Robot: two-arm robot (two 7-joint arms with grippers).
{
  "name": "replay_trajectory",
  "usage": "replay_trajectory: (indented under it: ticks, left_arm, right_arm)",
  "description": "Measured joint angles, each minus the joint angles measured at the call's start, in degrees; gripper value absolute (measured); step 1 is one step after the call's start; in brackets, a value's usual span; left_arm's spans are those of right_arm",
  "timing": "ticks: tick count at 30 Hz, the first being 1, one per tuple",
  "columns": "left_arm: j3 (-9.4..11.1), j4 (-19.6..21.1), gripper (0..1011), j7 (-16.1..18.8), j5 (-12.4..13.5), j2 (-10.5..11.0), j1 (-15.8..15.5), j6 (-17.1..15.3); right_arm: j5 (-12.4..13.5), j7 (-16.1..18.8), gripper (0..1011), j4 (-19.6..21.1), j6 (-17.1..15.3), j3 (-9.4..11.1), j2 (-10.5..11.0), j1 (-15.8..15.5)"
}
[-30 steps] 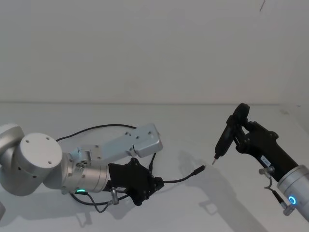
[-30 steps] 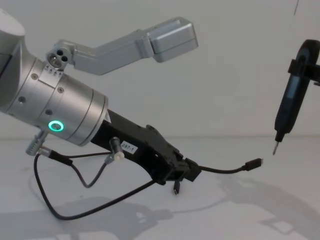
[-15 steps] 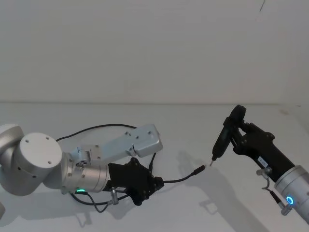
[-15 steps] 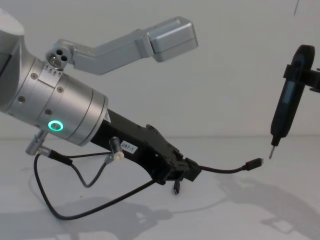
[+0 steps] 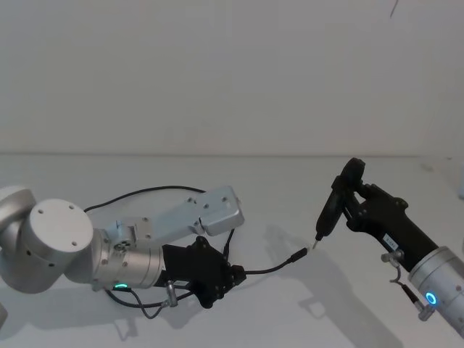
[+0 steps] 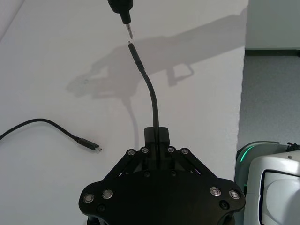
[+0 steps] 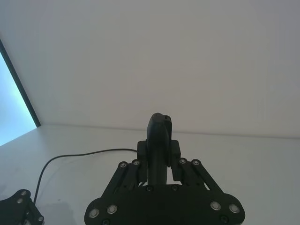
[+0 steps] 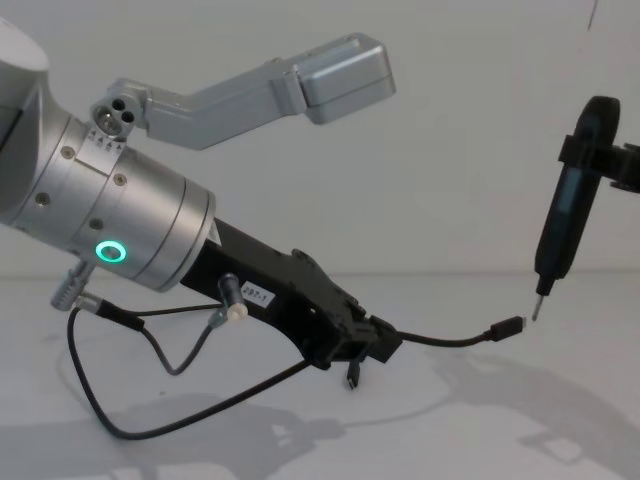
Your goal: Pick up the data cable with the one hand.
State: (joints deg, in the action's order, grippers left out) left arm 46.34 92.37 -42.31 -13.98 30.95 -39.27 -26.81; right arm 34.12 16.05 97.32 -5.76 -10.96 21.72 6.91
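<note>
Data cable (image 5: 270, 269): black cord clamped in the left gripper (image 5: 230, 277) a short way back from one plug. That free end arches forward and to the right, plug (image 8: 508, 326) lifted clear of the white table (image 5: 290, 196). The rest of the cord trails back under the left arm in a loop on the table; the other plug (image 6: 89, 144) lies flat on the surface, seen in the left wrist view.

Left gripper: jaws closed on the cord, held low just above the table, green ring light (image 8: 111, 251) on the silver wrist.

Right gripper (image 5: 357, 204): closed around a slim black pen-like tool (image 8: 562, 223), which hangs nearly upright, slightly tilted. Its metal tip (image 8: 534, 309) sits just above and beside the raised plug; cannot tell if they touch. In the left wrist view a narrow gap shows between tip (image 6: 131, 33) and plug.
</note>
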Motion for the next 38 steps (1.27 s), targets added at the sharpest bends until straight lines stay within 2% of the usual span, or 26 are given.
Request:
replay_trajectory:
  ticks: [38]
  left_arm:
    - [0.0,0.0,38,0.0,0.0,0.0,0.0,0.0]
  right_arm:
    - [2.2,-0.3,279,-1.0,-0.3,-1.6,1.2,1.2]
